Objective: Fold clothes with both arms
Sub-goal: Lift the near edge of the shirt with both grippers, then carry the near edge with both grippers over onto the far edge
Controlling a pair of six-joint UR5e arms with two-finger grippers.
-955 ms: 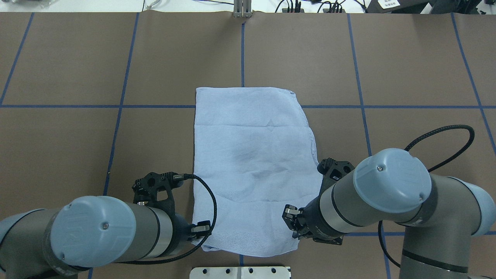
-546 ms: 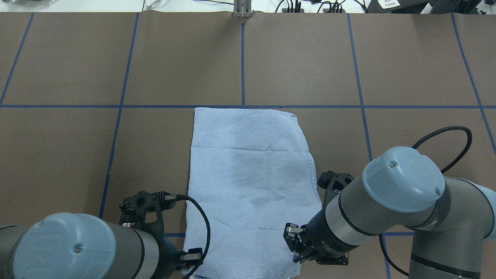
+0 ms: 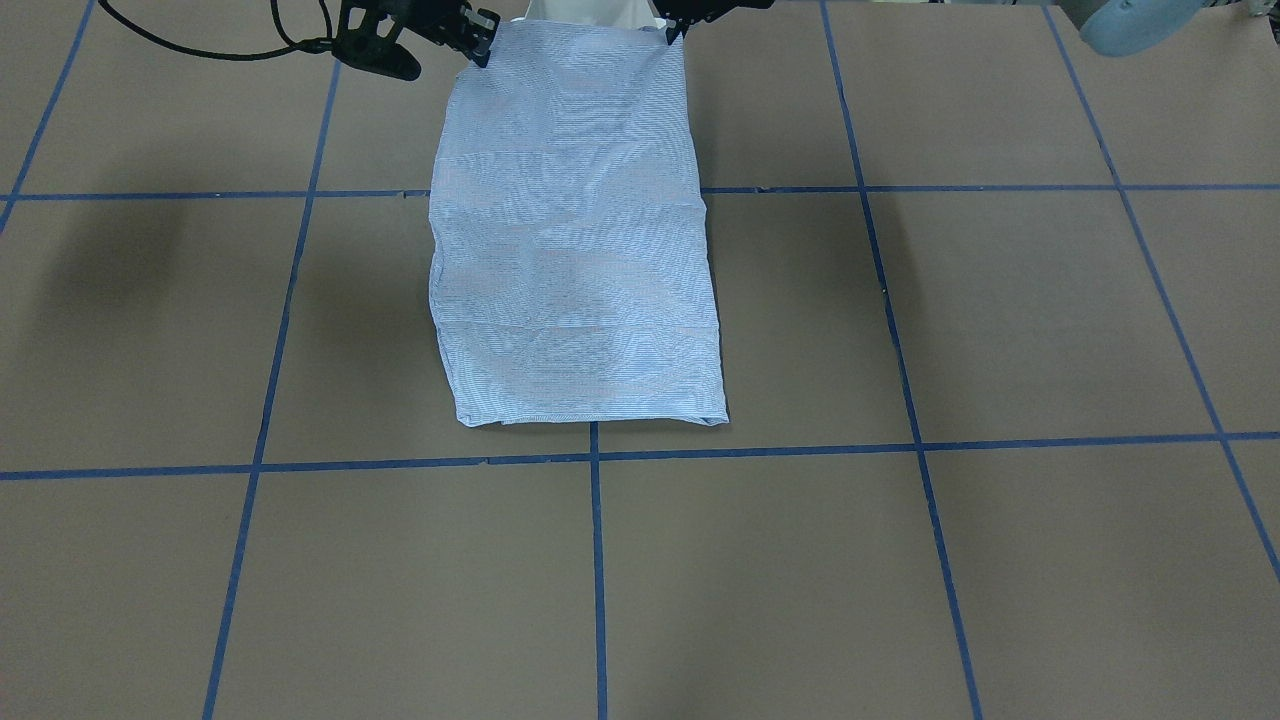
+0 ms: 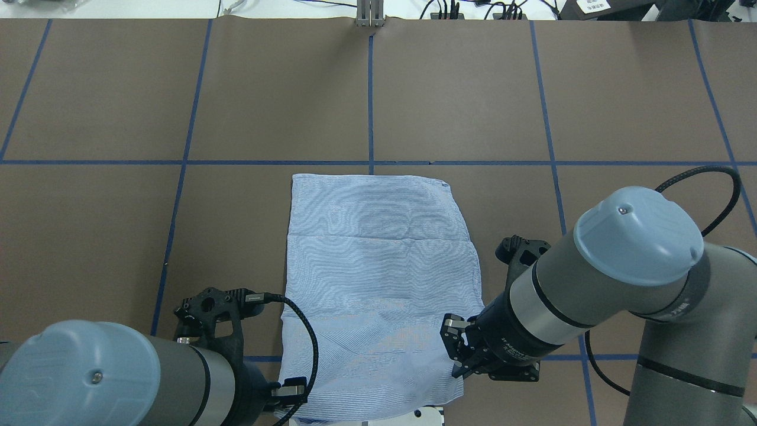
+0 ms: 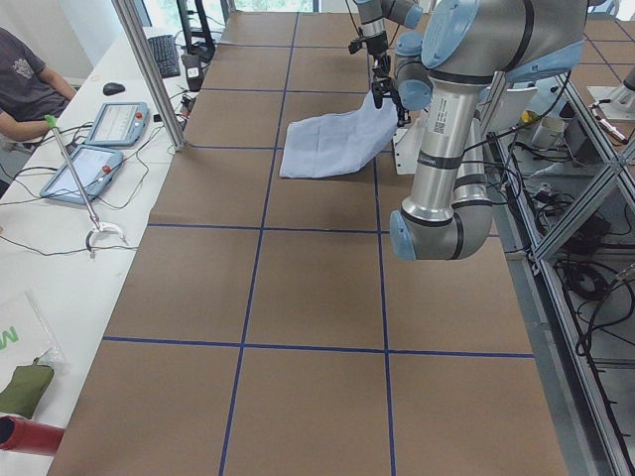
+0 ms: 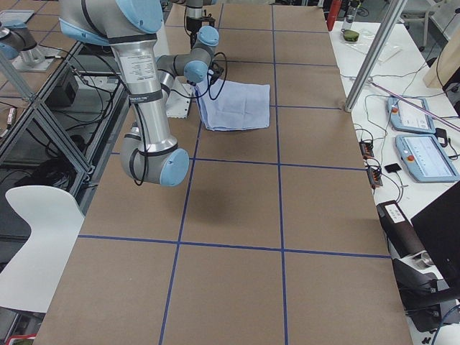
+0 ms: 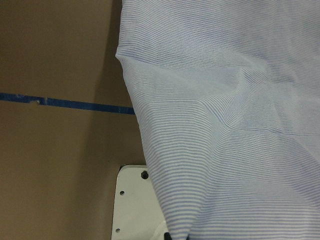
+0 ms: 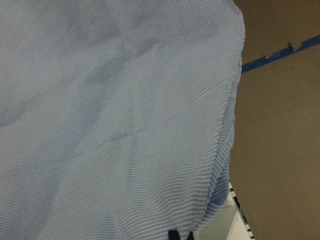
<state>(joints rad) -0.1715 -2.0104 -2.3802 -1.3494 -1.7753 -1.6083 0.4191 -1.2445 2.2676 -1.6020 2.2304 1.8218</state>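
Bench (image 4: 118,89): brown sheet covering, flat, divided into large squares by blue tape lines (image 4: 371,89). A white mounting plate (image 7: 131,210) with small holes sits at the bench's robot-side edge, partly under the cloth.

Room: in the exterior left view a white side table runs down the left edge, carrying two handheld control tablets (image 5: 114,124), a keyboard (image 5: 164,55), a mouse (image 5: 112,88) and loose cables. An aluminium post (image 5: 149,69) rises beside them. A seated person (image 5: 25,74) shows at the upper left. In the exterior right view a white chair (image 6: 36,215) stands at the lower left, beside aluminium framing.

Writing: a white label with a square code (image 5: 438,116) is on the near arm in the exterior right view; its text is too small to read. Lettering on the right arm's wrist (image 4: 513,344) is likewise unreadable.

Shirt (image 4: 378,278): folded to a plain rectangle, lower middle of the overhead view, far edge just short of a cross line. Its robot-side edge is raised off the bench and overhangs the plate.

Left gripper (image 4: 288,390): closed on the shirt's raised corner, lower left of the cloth overhead.

Right gripper (image 4: 455,350): closed on the opposite raised corner; dark fingertips (image 8: 180,234) show at the cloth's edge.
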